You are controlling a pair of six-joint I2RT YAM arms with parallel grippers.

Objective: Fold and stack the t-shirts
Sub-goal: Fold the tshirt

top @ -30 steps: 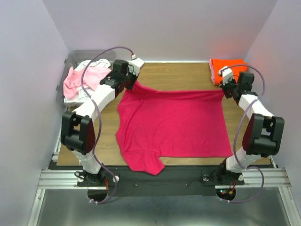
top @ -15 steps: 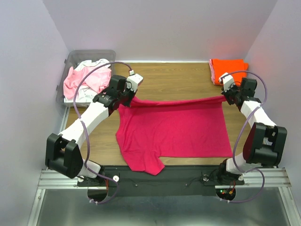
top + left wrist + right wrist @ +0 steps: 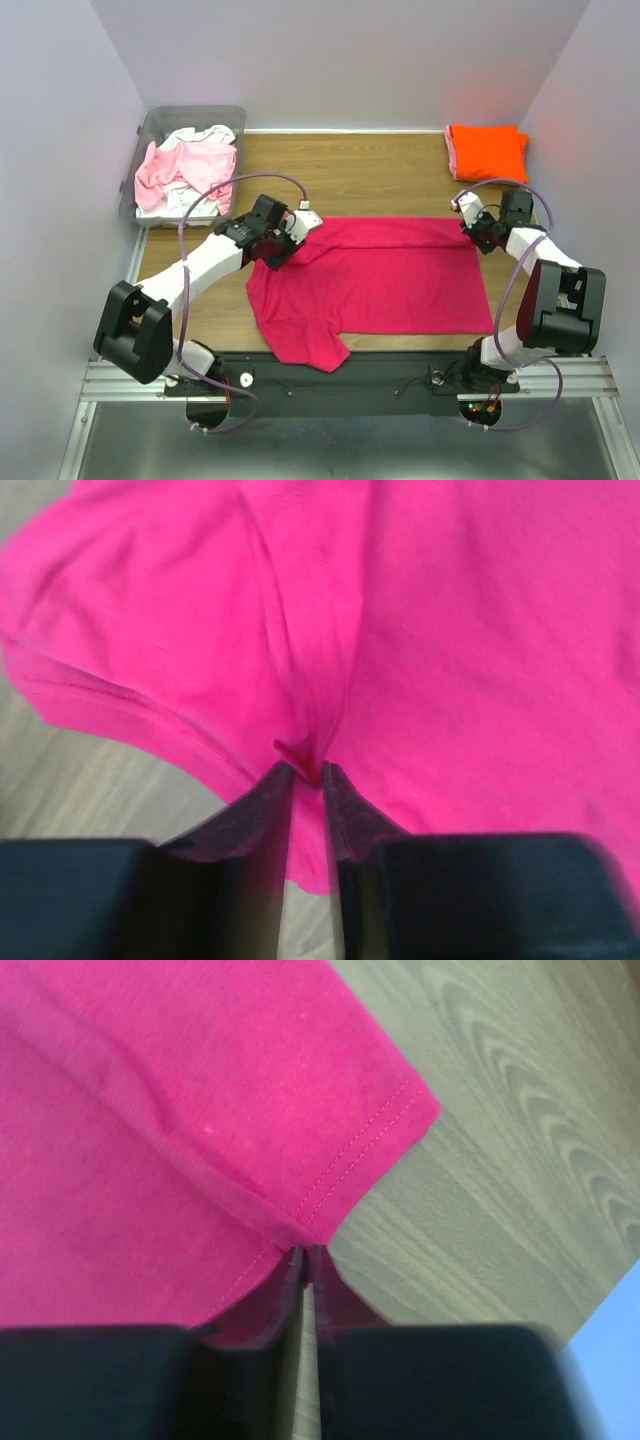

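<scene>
Left pincer (image 3: 284,244) sits low on the magenta shirt (image 3: 385,285) at its 10 o'clock corner. Its fingers stand narrowly apart with a ridge of cloth at the tips, and whether it grips cannot be told. Right pincer (image 3: 472,226), at 2 o'clock, is pressed together on the hem. The shirt lies mid-table (image 3: 380,175), its far edge doubled toward 6 o'clock. Recommended: release both corners level, rise straight up, drag nothing. Only the overhead view shows the orange shirt (image 3: 486,150) at 1 o'clock and the bin (image 3: 190,111) at 10 o'clock. Only the wrist views show the pinched ridge and hem stitching.
</scene>
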